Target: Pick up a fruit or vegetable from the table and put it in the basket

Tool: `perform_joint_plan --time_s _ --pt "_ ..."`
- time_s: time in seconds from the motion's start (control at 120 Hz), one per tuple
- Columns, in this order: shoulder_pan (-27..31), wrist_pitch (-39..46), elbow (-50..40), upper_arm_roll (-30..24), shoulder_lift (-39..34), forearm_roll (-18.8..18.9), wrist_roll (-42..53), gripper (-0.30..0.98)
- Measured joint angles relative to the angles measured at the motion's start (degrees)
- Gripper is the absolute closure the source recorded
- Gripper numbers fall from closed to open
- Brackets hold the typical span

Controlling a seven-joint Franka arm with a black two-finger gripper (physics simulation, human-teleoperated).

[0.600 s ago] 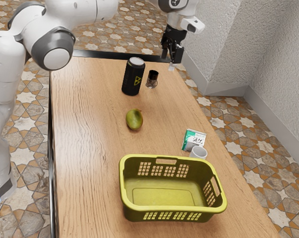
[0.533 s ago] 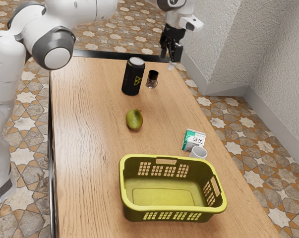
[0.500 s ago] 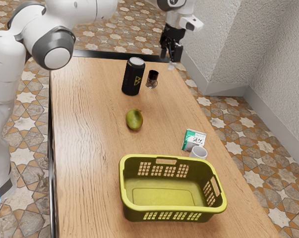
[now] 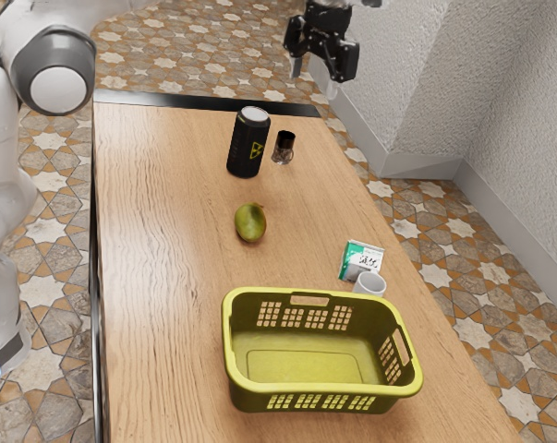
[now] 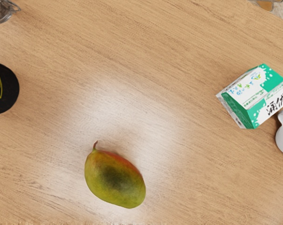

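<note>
Status: pick not begun; mango on the table, gripper released.
The gripper (image 4: 313,78) is raised well above the table (image 4: 158,277), its two fingers standing apart with nothing held between them. The mango (image 4: 250,223), the task's fruit, lies on its side on the wood, between the black can (image 4: 244,152) and the green basket (image 4: 306,389), touching neither. The carton (image 5: 254,96) and white mug (image 4: 370,283) stand near the basket's rim. No part of the task is judged complete. Outstanding: lowering to the mango, closing on it, lifting, carrying it over the rim and releasing it inside.
</note>
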Motion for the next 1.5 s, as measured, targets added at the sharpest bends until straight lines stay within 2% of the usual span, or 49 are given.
perform_joint_plan --time_s 0.092,0.325,0.517,0.583,0.733,0.867,0.975,1.2,1.308,1.433,1.5 --pt "-1.20 0.99 -0.33 -1.74 4.36 -0.91 -5.31 0.00" --pt "5.92 2.66 -2.96 -2.23 9.60 -7.41 -13.70 0.00" --pt "1.89 7.37 -4.23 -2.54 16.73 -10.16 -19.02 0.00" --pt "1.89 8.73 -4.30 -2.33 18.96 -10.33 -20.53 0.00" --pt "2.29 6.43 -3.78 -1.74 17.79 -7.89 -19.58 0.00" --pt "2.96 10.64 -3.69 -1.83 17.60 -9.09 -5.97 0.00" --pt "7.94 9.24 -3.50 -1.76 17.40 -9.93 6.10 0.00" --pt "8.79 14.20 -1.06 -8.95 17.43 -8.62 30.77 0.00" --pt "8.82 16.61 -0.44 -16.12 17.36 -3.45 42.30 0.00" --pt "8.30 16.80 -0.21 -18.05 16.53 1.61 52.75 0.00" --pt "8.84 17.19 -0.11 -21.59 15.76 3.82 58.33 0.00"
